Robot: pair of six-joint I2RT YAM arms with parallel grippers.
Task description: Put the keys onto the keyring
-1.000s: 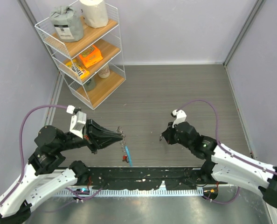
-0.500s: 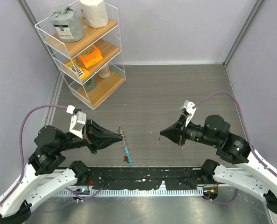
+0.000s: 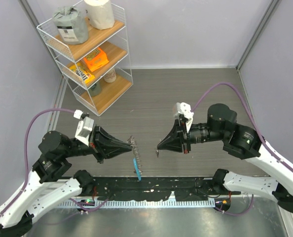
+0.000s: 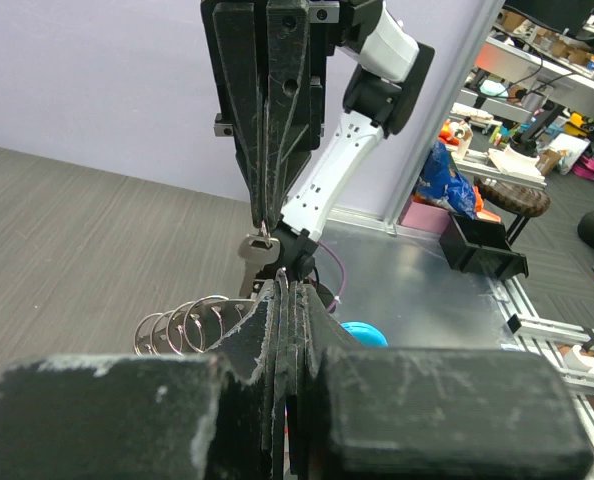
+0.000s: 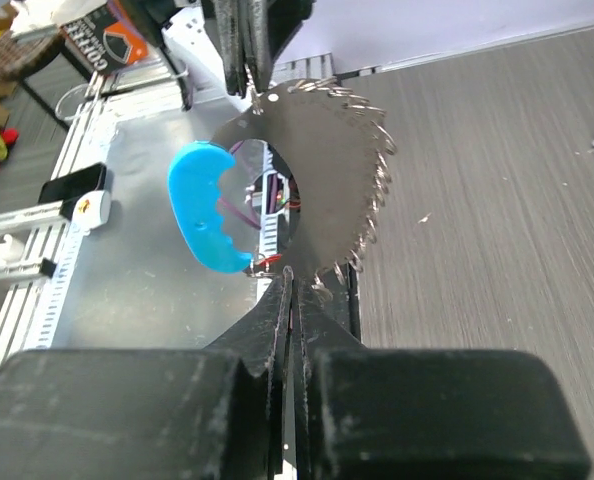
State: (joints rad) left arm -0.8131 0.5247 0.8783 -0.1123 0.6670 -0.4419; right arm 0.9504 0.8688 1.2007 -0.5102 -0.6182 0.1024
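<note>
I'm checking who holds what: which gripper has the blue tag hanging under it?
The left gripper, shut on the keyring: its blue tag dangles beneath, whereas the right gripper pinches just one key.

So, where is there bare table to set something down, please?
Bare: the far table between the wire rack and the right wall. Crowded: front centre, where the left gripper with the keyring faces the right gripper with a key.

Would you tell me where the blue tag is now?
In the top view, the blue tag hangs just nearside of the left pincer, beside the keys.
</note>
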